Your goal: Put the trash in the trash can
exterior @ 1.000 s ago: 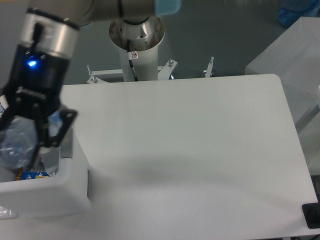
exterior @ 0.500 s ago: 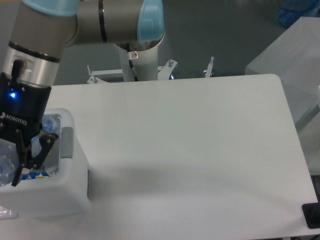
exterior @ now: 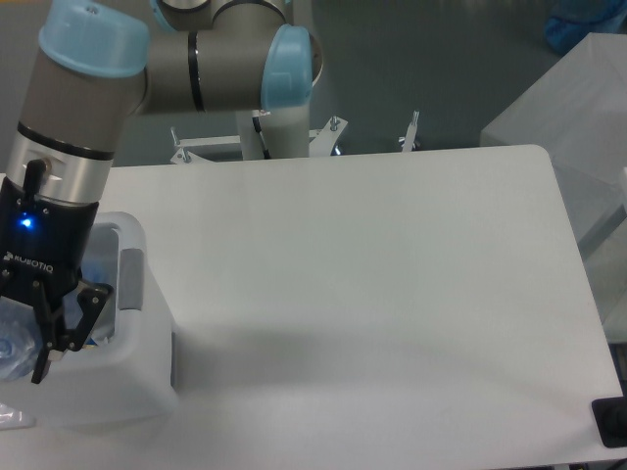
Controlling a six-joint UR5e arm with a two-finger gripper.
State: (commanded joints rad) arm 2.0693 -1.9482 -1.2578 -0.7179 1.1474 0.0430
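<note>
My arm (exterior: 118, 108) has swung lower and further left than a second ago, and my claw (exterior: 44, 338) has sunk lower, still above the bin's rim, so the blue and yellow label I could see inside earlier is now hidden behind my wrist.

The bin (exterior: 132, 367) is the biggest thing near me: white, boxy, thick-walled, with rounded corners and a grey strip (exterior: 129, 279) on its right rim. It stands at the left edge of the white table (exterior: 372, 294), at about 8 o'clock in the view.

The wrapper (exterior: 15, 338) is crumpled, clear and bluish, and is above the bin's rim at 9 o'clock of my claw, pressed against my fingers (exterior: 88, 304). I cannot tell whether they are gripping it or have let go; they look spread apart, their tips above the bin
</note>
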